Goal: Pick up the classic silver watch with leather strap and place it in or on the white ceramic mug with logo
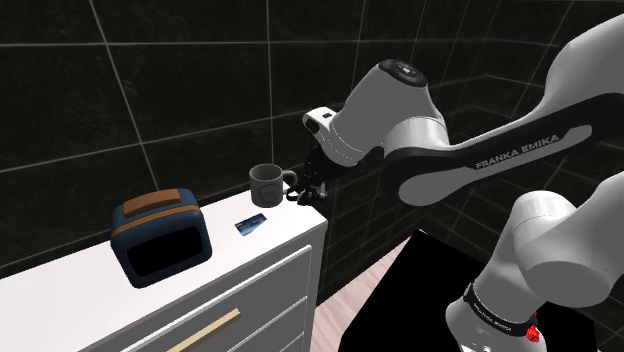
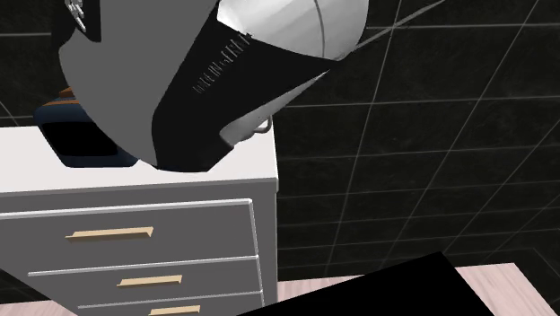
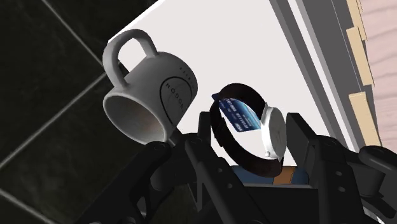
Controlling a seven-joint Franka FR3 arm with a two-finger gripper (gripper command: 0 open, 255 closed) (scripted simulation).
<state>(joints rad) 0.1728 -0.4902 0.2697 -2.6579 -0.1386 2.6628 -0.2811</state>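
My black gripper (image 3: 253,139) is shut on the watch (image 3: 272,130). The silver case lies against one finger, and the dark strap (image 3: 224,141) loops across to the other. The mug (image 3: 149,95), greyish white with a dark round logo, stands upright on the white cabinet top (image 3: 254,51), close beside the watch with its mouth unobstructed. In the shoulder view the gripper (image 1: 313,188) hangs just to the right of the mug (image 1: 268,184), over the cabinet's far right corner. The arm hides most of the second exterior view.
A small blue card (image 1: 251,224) lies on the cabinet top (image 1: 90,285) near the mug. A dark blue boxy appliance with a brown top (image 1: 160,237) stands further to the shoulder view's left. Drawers with pale handles (image 2: 108,235) face the floor. Dark tiled walls surround the cabinet.
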